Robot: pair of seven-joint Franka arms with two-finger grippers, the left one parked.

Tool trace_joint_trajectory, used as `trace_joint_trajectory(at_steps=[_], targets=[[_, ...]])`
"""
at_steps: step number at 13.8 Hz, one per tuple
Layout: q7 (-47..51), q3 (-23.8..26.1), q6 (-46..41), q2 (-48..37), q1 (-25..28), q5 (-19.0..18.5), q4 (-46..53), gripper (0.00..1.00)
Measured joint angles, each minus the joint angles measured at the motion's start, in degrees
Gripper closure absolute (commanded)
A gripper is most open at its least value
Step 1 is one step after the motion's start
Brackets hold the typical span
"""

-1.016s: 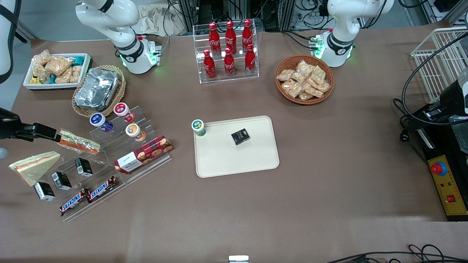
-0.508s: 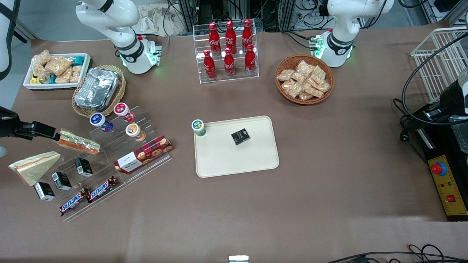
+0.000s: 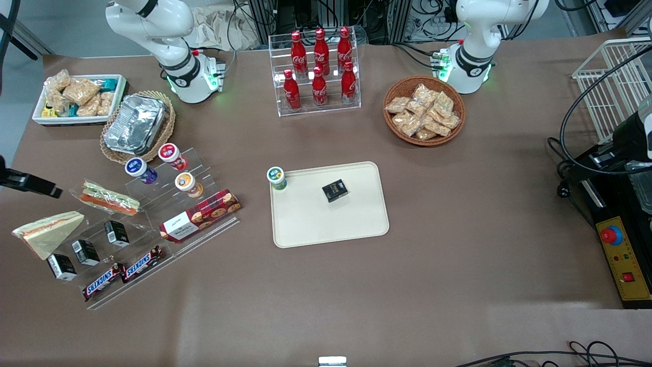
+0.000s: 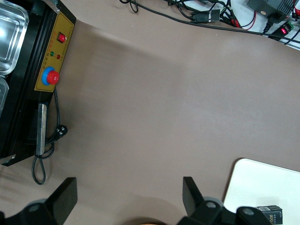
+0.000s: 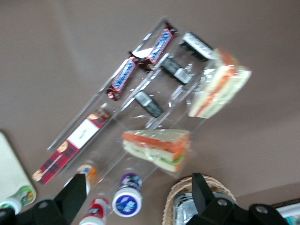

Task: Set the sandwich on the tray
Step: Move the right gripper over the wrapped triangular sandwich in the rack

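Brown tabletop, working arm's end: clear-wrapped triangular wedge sandwich [image 3: 47, 233] on clear acrylic display stand [image 3: 153, 224], untouched. Black two-finger gripper [image 5: 138, 199] overhead, jaws spread, empty. Advice: descend, pinch broad bread faces gently, carry to cream rectangular tray [image 3: 356, 224].

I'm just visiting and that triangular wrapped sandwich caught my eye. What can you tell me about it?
The sandwich is a triangular wedge in clear wrap, with a broad pale cream bread face and a cut edge showing red-orange and green filling. It lies at the working arm's end of the table, beside the small black boxes on the clear stand. Nothing grips it: the tool hangs open above the stand. It is not yet on the tray.
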Motion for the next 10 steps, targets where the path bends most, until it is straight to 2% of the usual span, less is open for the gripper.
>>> trace_joint_trajectory(at_steps=[7, 10], targets=[[-0.04, -0.34, 11.68, 3.99, -9.09, -1.0, -0.08, 0.0], [-0.02, -0.33, 15.6, 7.78, -11.97, 0.17, -0.16, 0.0]])
